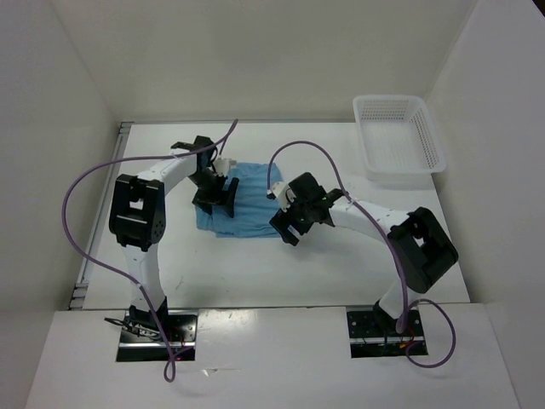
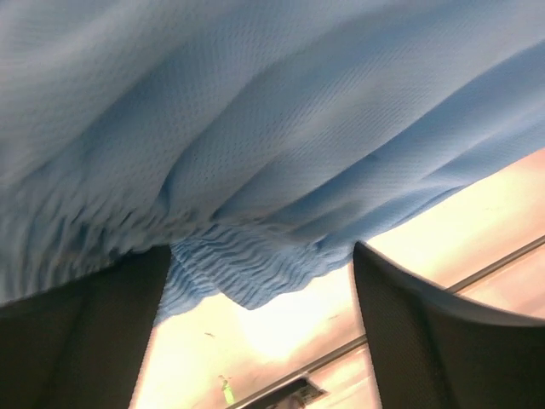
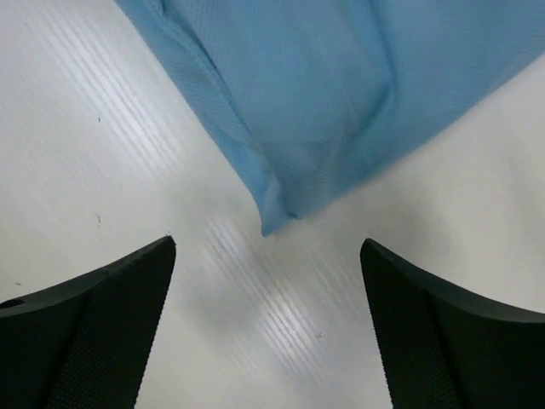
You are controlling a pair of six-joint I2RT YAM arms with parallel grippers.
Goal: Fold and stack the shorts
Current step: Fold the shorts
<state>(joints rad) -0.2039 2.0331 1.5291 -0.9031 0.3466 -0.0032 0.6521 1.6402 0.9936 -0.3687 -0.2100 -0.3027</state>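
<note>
Dark fingers (image 3: 94,324) of the right pincer (image 3: 268,241) frame the bottom of the right wrist view, spread wide with nothing between them. Just ahead of them a pointed corner of the shorts (image 3: 341,102) lies flat on the white desk (image 3: 102,153). The left pincer (image 2: 261,249) is spread too. Its fingers (image 2: 77,341) sit on either side of the gathered waistband, which hangs close in front of them, but neither pad looks pressed into the cloth.

From above, the shorts (image 1: 247,204) lie as a compact blue patch on the desk (image 1: 255,273) between the two arms. The left pincer (image 1: 213,192) is over their left edge and the right pincer (image 1: 289,223) just beside their near right corner. A white basket (image 1: 396,141) stands well apart at the far right.

This cloth looks light, thin and limp, a fine knit with no stiffness of its own. Lifted by one point, it would likely sag, drag and fall out of its fold. The ruched waistband seems the thickest and surest place to pinch. At a thin corner like the one before the right pincer, the fingers would probably need to come down onto the desk and catch every layer at once. Taking hold at two spread points along one edge should keep the cloth flat as it is carried over.
</note>
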